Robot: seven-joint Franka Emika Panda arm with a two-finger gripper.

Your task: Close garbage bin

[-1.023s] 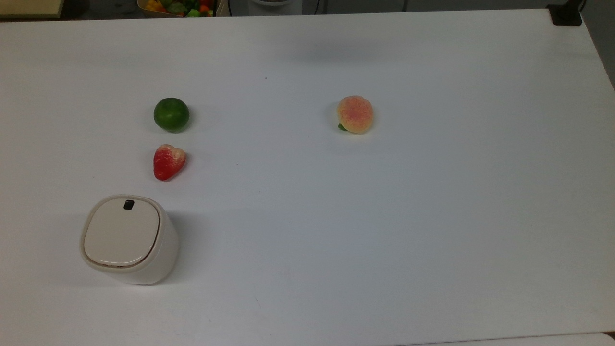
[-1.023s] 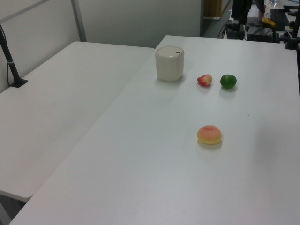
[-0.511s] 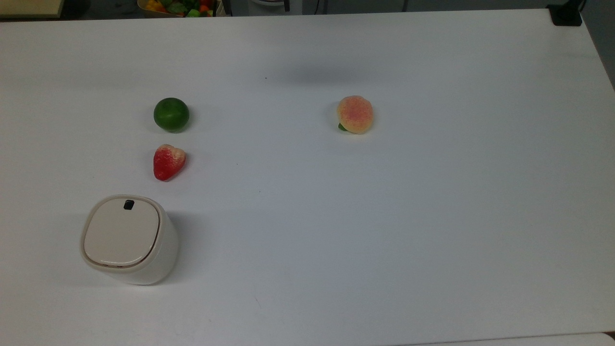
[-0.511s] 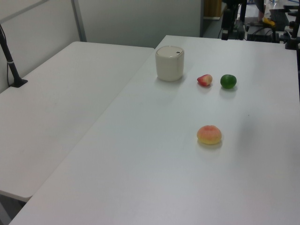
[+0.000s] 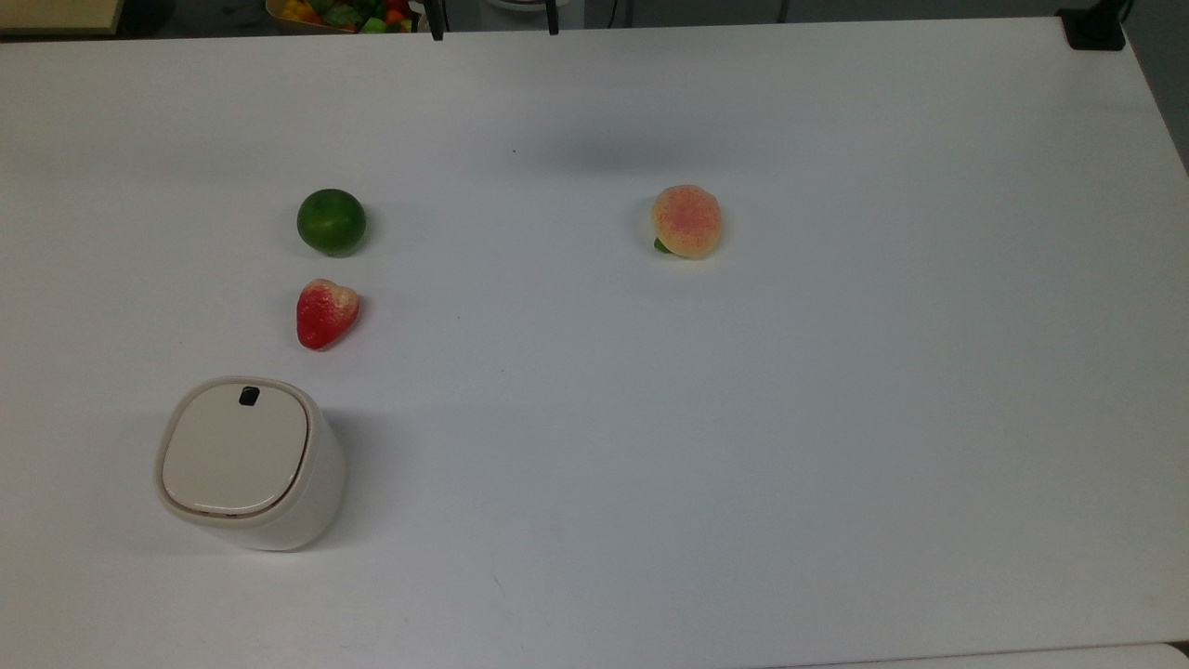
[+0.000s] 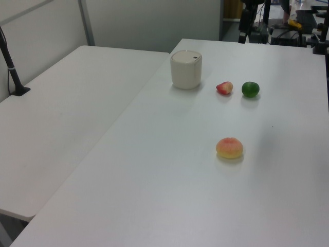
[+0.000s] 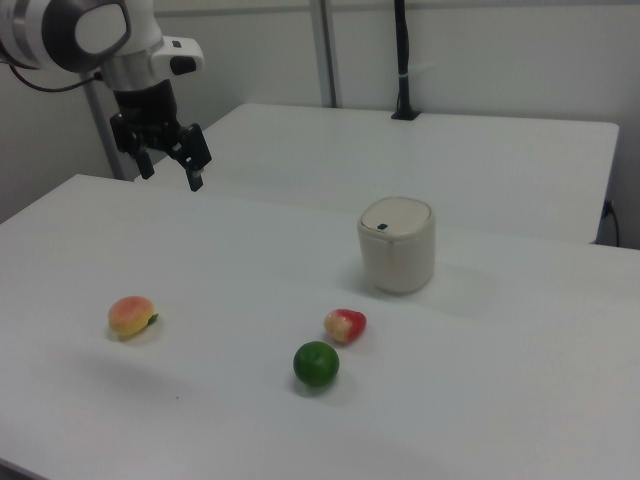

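In the top view the garbage bin point(image 5: 249, 462) stands nearest, at the lower left of the white worktop point(image 5: 743, 418), a cream tub with its flat beige lid point(image 5: 234, 449) lying level in the rim, shut, and a small black mark point(image 5: 249, 396) at the lid's far edge. Just beyond it lies a red strawberry point(image 5: 325, 312), apart from the tub's wall, and a little farther on in the same line sits a round green lime point(image 5: 331, 221). Well off to the top view's right, at about the lime's depth, rests a pink-and-yellow peach point(image 5: 686, 220) with a bit of green leaf at its lower left. At the far edge of the worktop two dark fingertips point(image 5: 436, 22) poke into the top view. The right view shows the same things from the other side: the lime point(image 7: 316, 364) nearest, the strawberry point(image 7: 345, 324) behind it, the bin point(image 7: 397, 244) farther back with its lid down, and the peach point(image 7: 131, 316) off toward the right view's left. Farthest, the pincer point(image 7: 170, 171) hangs in the air above the worktop's far left corner in the right view, well apart from the bin and every fruit, its two black fingers spread wide with nothing between them, under the white arm point(image 7: 90, 32). A second white worktop point(image 7: 450, 150) stands behind.
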